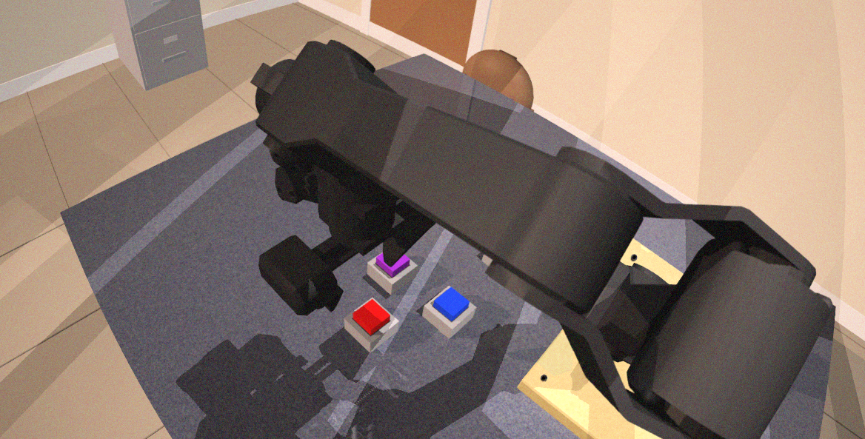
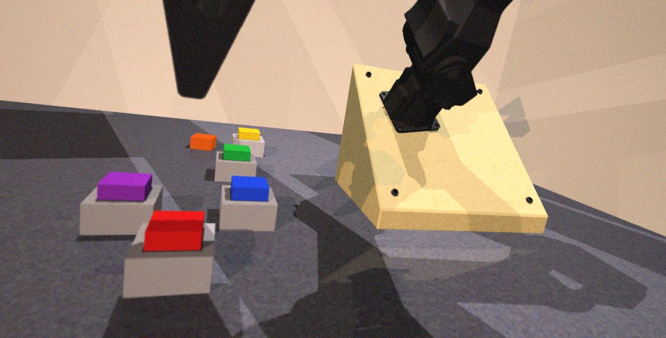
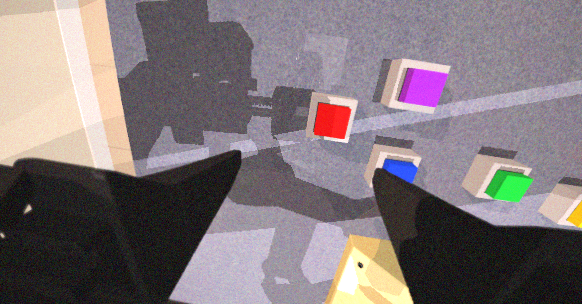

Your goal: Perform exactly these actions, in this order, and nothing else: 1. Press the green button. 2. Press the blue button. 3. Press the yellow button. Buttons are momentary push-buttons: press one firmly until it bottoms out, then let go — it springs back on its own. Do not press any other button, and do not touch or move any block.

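The green button (image 2: 236, 152) (image 3: 511, 186) stands raised in its light base; the arm hides it in the top view. The blue button (image 1: 450, 303) (image 2: 250, 188) (image 3: 400, 170) stands raised, its lower edge covered by the right fingertip in the wrist view. The yellow button (image 2: 249, 133) (image 3: 577, 215) is raised, farthest back in the exterior view, cut by the wrist view's right edge and hidden in the top view. My gripper (image 1: 363, 283) (image 3: 306, 165) is wide open and empty, high above the table on the red button's side. Only one finger shows in the exterior view.
The red button (image 1: 371, 316) (image 2: 174, 233) (image 3: 332, 121) and purple button (image 1: 393, 264) (image 2: 125, 186) (image 3: 425, 87) stand near the blue one. An orange block (image 2: 203, 142) lies left of the yellow button. The arm's base sits on a wooden wedge (image 1: 569, 393) (image 2: 466, 182) (image 3: 380, 256).
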`<state>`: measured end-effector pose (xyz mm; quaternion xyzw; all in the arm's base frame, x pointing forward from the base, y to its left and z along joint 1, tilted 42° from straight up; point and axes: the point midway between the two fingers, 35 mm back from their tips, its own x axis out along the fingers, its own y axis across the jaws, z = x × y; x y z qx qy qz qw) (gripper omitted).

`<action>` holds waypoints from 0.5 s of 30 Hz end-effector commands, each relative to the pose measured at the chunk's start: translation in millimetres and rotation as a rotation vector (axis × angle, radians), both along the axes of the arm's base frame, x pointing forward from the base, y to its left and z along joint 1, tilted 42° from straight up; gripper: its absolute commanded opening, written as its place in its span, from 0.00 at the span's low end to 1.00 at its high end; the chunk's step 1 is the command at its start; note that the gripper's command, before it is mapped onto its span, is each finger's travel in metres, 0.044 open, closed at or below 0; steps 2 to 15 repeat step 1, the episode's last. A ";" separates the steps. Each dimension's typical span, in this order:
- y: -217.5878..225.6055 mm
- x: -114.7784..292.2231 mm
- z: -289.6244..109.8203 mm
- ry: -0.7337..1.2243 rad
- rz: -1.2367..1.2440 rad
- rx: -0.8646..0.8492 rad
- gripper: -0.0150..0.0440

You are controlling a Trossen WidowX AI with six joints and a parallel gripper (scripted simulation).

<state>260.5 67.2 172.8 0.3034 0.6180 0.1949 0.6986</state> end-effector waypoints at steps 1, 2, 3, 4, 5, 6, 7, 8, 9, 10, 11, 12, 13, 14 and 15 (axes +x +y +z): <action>3.7 -3.6 0.9 0.023 -0.008 0.009 0.93; 3.7 -3.6 0.9 0.023 -0.008 0.009 0.93; 3.7 -3.6 0.9 0.023 -0.008 0.009 0.93; 3.7 -3.6 0.9 0.023 -0.008 0.009 0.93; 3.7 -3.6 0.9 0.023 -0.008 0.009 0.93; 3.7 -3.6 0.9 0.023 -0.008 0.009 0.93; 3.7 -3.6 0.9 0.023 -0.008 0.009 0.93; 3.7 -3.6 0.9 0.023 -0.008 0.009 0.93; 3.7 -3.6 0.9 0.023 -0.008 0.009 0.93; 3.7 -3.6 0.9 0.023 -0.008 0.009 0.93; 3.7 -3.6 0.9 0.023 -0.008 0.009 0.93; 3.7 -3.6 0.9 0.023 -0.008 0.009 0.93; 3.7 -3.6 0.9 0.023 -0.008 0.009 0.93; 3.7 -3.6 0.9 0.023 -0.008 0.009 0.93; 3.7 -3.6 0.9 0.023 -0.008 0.009 0.93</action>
